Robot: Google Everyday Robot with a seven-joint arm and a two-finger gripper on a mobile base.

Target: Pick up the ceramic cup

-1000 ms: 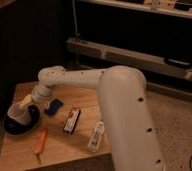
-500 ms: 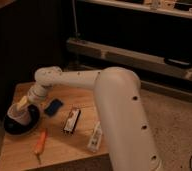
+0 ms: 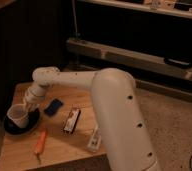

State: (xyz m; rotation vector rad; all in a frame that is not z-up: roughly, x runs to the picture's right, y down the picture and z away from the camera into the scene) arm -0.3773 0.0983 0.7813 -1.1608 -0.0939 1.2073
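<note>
Ceramic cup (image 3: 16,116) sits upright in the black dish (image 3: 13,131) at the left edge of the tabletop (image 3: 19,156), rim up, cream against the dark dish. Pincer (image 3: 24,108) is right at the cup's upper right side, touching or very nearly; can't tell contact for sure. Can't tell either whether the pincer is apart, together or clamped on the cup, since the wrist and the cup's rim hide that part. Arm (image 3: 64,80) pose: the big white link fills the lower right of the view, and the forearm runs up and left over the tabletop to a rounded joint (image 3: 46,75) near the far edge. From there it bends sharply down and left, the wrist pointing steeply at the cup from above and behind. Just right of the dish lies a small blue pad (image 3: 53,107), flat, apart from the dish. Further right is a dark rectangular item with a light stripe (image 3: 71,121), lying flat. An orange item (image 3: 40,142) lies in front of the dish, near the front edge. A white item (image 3: 94,140) is partly hidden by the arm's big link. Speckled floor (image 3: 174,125) to the right, dark shelving (image 3: 139,55) behind.
</note>
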